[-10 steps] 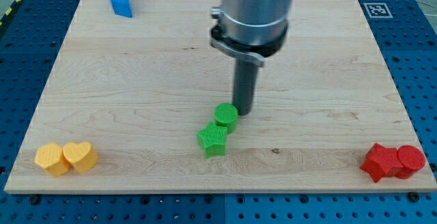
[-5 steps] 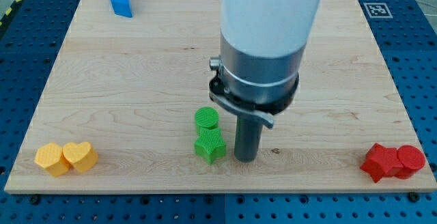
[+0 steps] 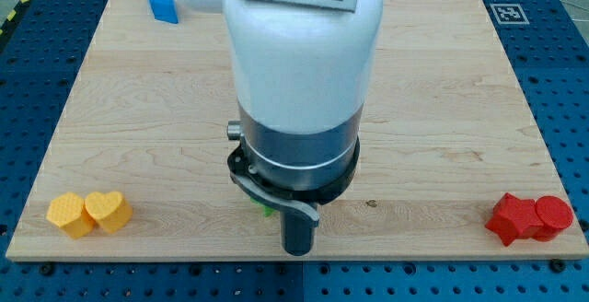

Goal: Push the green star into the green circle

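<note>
Near the view's bottom edge, my tip [image 3: 297, 251] down on the board [image 3: 442, 109]: bare rod, no jaws to open or close, nothing held. Just up-left of the rod, only a green sliver [image 3: 266, 211] peeping from under the arm's body; cannot tell whether green star or green circle, nor whether the two touch. Best to clear the sightline first, line up behind the star on the side away from the circle, then push slowly through its centre. Yellow blocks [image 3: 89, 213], red blocks [image 3: 529, 217] and blue block [image 3: 161, 1] well apart, no hindrance.

my tip [image 3: 297, 251] moved toward the view's bottom; arm now hides green blocks.
</note>
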Action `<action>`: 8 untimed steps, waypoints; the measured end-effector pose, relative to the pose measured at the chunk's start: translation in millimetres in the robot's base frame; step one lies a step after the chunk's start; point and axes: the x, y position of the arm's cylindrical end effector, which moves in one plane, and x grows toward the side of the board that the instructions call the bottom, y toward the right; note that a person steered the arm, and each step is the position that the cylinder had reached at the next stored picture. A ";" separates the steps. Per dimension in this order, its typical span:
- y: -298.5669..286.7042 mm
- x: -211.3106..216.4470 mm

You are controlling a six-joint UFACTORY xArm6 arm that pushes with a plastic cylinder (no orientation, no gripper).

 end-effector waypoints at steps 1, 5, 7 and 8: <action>-19.3 -16.8; -81.5 -28.6; -66.4 -28.0; -56.1 -28.0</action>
